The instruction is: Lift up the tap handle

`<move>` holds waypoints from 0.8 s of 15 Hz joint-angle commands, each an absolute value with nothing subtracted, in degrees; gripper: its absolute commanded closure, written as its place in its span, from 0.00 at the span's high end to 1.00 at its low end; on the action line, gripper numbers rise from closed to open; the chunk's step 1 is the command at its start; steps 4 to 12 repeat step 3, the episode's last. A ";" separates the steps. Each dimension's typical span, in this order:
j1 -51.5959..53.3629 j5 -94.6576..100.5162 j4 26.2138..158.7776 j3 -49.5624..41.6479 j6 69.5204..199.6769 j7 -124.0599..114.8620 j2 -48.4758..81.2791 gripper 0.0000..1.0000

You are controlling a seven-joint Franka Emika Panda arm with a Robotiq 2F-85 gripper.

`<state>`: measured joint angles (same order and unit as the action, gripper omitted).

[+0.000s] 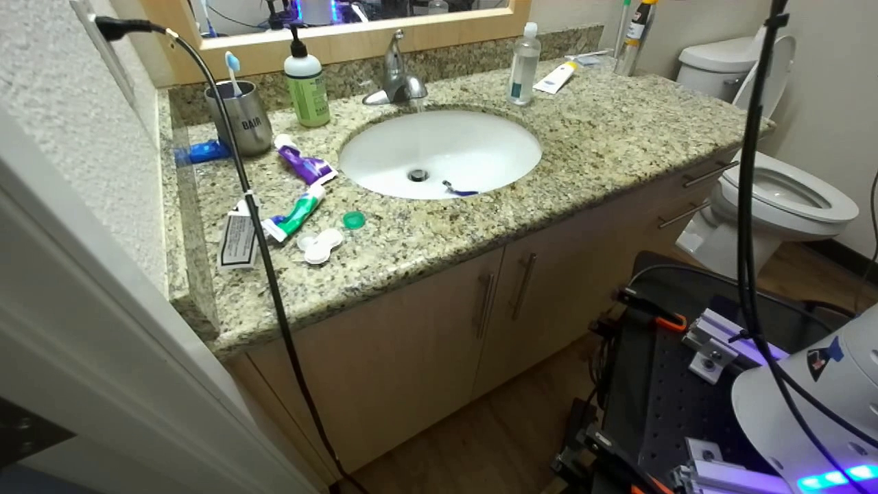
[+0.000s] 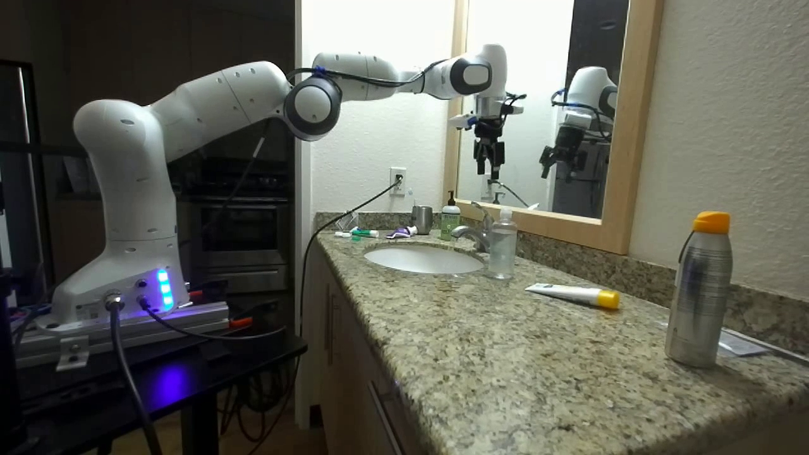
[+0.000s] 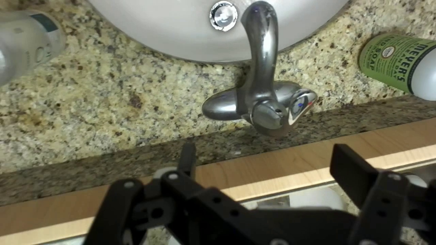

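The tap handle, a short silvery lever on top of the chrome faucet, shows in both exterior views (image 1: 396, 46) (image 2: 479, 210). In the wrist view, its marked end (image 3: 301, 104) sits right of the round hub. The faucet spout (image 3: 263, 51) reaches over the sink. My gripper (image 2: 488, 169) points down, well above the faucet and near the mirror. In the wrist view, my gripper (image 3: 264, 151) is open and empty, its black fingers wide apart over the wooden mirror frame. It does not touch the handle. The gripper is out of frame in an exterior view that shows the robot base.
The mirror frame (image 3: 272, 172) is close behind the faucet. A green soap bottle (image 1: 310, 96) and a clear bottle (image 1: 524, 68) flank it. The white basin (image 1: 384, 154) lies in front. A steel cup (image 1: 248, 127) and tubes lie farther along. A black cable (image 1: 271, 267) crosses the counter.
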<state>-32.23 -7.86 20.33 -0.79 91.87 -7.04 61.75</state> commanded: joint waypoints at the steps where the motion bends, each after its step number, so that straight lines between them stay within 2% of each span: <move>1: -34.68 -6.89 21.37 -1.40 87.81 -1.45 57.84 1.00; 12: -34.53 -7.30 21.36 -1.02 89.43 -2.85 58.36 1.00</move>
